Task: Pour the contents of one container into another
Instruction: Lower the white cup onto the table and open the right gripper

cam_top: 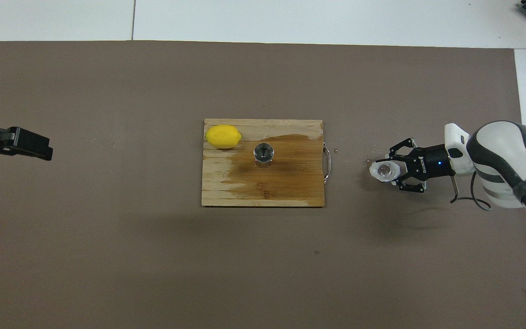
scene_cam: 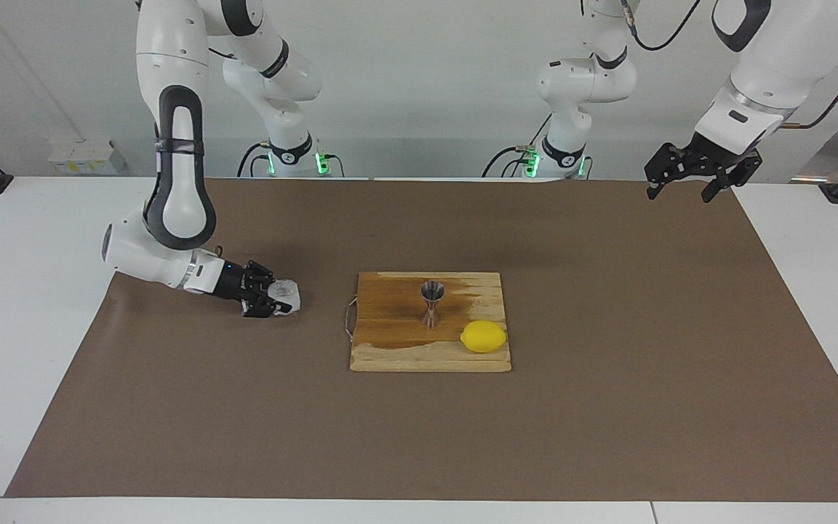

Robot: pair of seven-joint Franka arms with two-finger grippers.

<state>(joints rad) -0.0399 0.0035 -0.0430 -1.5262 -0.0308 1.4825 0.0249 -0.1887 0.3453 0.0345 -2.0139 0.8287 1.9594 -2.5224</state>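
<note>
The small clear glass cup (scene_cam: 288, 293) stands on the brown mat toward the right arm's end of the table, beside the wooden board (scene_cam: 390, 353). My right gripper (scene_cam: 276, 298) is low and slants down, with its fingers closed on either side of the cup; cup (cam_top: 383, 170) and gripper (cam_top: 391, 171) also show in the overhead view. The steel jigger (scene_cam: 432, 303) stands upright in the middle of the board and appears from above (cam_top: 263, 151) as a round mouth. My left gripper (scene_cam: 688, 185) waits raised and open over the mat's edge at the left arm's end.
A yellow lemon (scene_cam: 483, 336) lies on the board beside the jigger, farther from the robots. The board (cam_top: 217, 192) has a large dark wet patch and a metal handle (cam_top: 328, 162) on the cup's side. A few drops lie on the mat near the cup.
</note>
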